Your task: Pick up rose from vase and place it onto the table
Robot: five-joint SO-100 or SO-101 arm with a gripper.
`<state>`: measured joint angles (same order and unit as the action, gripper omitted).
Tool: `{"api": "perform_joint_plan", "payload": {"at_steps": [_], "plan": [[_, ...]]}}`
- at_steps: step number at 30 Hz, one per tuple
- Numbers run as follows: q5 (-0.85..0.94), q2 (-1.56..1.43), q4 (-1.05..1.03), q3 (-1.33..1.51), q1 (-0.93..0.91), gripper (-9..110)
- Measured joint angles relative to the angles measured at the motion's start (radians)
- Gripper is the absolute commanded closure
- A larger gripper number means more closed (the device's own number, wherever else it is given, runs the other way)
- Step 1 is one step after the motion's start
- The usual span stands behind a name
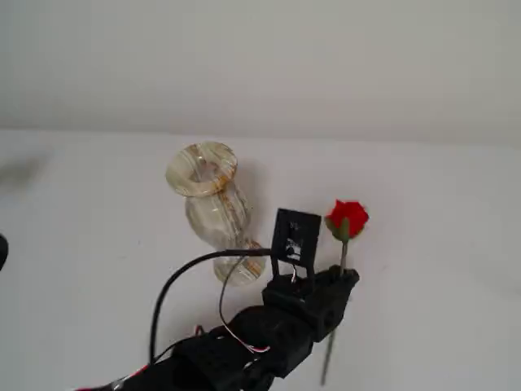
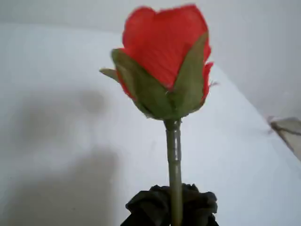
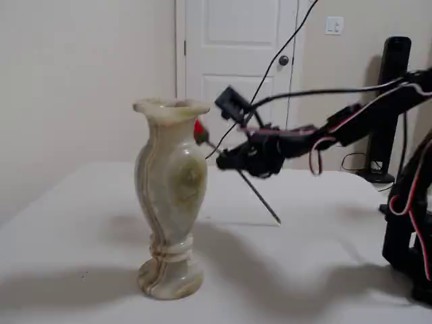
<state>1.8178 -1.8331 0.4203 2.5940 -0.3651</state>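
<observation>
Beside the vase (image 1: 213, 208), rose (image 1: 348, 218) clamped in tool (image 1: 338, 277), clear of its mouth.

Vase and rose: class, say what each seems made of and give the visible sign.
Vase: probably polished stone, such as onyx or marble; cream and tan bands, soft sheen. Rose: likely artificial; matte, cloth-like red petals, stiff even stem. It is out of the vase, held in the gripper.

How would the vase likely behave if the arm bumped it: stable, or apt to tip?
The vase looks like stone, so probably heavy. Its narrow waist and small foot under a tall body suggest it could tip. Fallen, its round shape would likely roll on the smooth table.
</observation>
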Motion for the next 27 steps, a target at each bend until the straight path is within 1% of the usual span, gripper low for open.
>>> {"api": "perform_joint_plan", "payload": {"at_steps": [8,13,22,27], "plan": [[-0.028,0.245,0.189,-0.003,0.014,102],[-0.031,0.407,0.327,-0.055,0.017,102],[0.006,0.749,0.653,-0.181,0.041,102],[0.020,0.827,0.732,-0.230,0.051,102]]}}
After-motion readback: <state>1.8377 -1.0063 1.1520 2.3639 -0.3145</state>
